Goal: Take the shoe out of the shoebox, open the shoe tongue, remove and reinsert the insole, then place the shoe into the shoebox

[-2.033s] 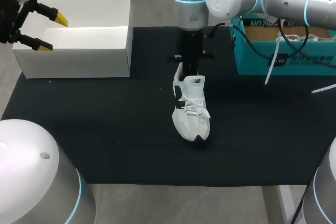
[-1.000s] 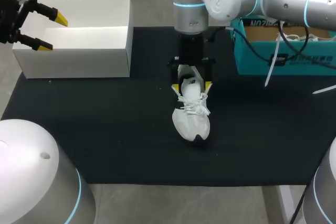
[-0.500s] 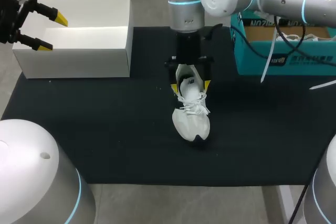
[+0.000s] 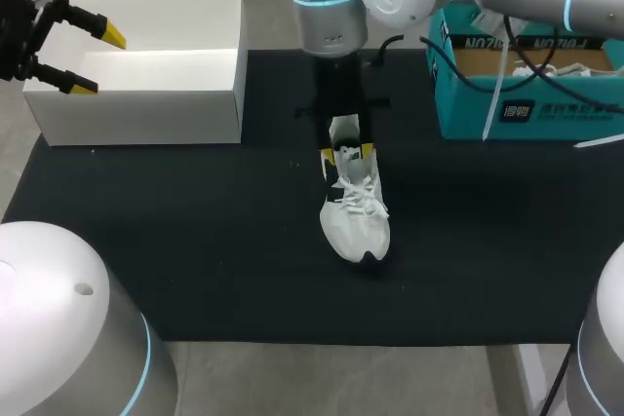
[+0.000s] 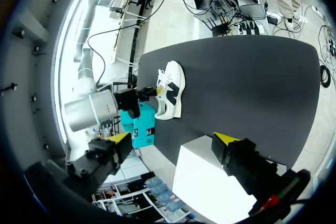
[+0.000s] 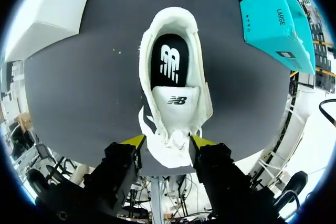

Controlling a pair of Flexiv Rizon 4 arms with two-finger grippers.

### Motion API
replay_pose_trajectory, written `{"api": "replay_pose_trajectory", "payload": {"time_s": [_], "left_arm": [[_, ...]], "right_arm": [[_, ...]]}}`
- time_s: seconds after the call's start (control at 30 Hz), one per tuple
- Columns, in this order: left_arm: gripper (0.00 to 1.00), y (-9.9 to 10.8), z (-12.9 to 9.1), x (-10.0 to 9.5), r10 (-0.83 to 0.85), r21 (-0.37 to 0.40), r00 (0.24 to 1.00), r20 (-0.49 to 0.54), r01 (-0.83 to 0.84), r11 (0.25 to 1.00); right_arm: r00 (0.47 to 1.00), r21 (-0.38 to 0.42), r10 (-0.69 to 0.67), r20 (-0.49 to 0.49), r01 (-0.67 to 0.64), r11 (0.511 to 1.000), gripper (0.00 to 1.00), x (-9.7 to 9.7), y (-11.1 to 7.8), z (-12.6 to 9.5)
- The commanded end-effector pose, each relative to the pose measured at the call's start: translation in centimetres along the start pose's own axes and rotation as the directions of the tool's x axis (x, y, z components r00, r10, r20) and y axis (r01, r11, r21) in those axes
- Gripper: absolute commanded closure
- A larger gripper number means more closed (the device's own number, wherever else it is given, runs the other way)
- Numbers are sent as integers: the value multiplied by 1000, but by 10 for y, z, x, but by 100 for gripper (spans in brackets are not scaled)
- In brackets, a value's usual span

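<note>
Shoe: white lace-up shoe with black panels (image 4: 356, 226) (image 5: 170, 95) (image 6: 176, 103), standing on black mat (image 4: 195, 241) on the bench, directly under the right jaws.
Right jaws: pointing down and drawn narrow on the shoe's laced tongue area, a yellow tip against each side. The black insole (image 6: 169, 64) shows just ahead.
Teal cardboard shoebox (image 4: 526, 114) (image 6: 268, 14): beside the right jaws, apart from the shoe.
Left jaws: spread wide and holding nothing, over one end of white rectangular box (image 4: 146, 94) (image 5: 210, 182), with the shoe well ahead.
</note>
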State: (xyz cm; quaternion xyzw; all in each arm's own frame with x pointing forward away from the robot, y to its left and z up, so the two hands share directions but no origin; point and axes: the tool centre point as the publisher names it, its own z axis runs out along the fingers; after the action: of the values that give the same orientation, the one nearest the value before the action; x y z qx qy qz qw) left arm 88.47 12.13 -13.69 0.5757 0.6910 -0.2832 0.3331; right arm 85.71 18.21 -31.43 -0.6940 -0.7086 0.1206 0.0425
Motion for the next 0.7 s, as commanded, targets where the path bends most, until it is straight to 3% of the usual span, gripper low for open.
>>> {"api": "replay_pose_trajectory", "payload": {"time_s": [0.03, 0.33, 0.7], "left_arm": [[0, 0, 0, -1, -1, 1, 1000, -3, 1, 1000], [0, 0, 0, -1, -1, 1, 1000, -3, 1, 1000], [0, 0, 0, -1, -1, 1, 1000, -3, 1, 1000]], "right_arm": [[1000, -66, 4, -14, -5, 998, 100, -6, -2, 3], [999, -74, 45, -10, -46, 996, 100, -15, 8, 11], [998, -28, 69, -4, -69, 997, 100, -18, 20, 32]]}}
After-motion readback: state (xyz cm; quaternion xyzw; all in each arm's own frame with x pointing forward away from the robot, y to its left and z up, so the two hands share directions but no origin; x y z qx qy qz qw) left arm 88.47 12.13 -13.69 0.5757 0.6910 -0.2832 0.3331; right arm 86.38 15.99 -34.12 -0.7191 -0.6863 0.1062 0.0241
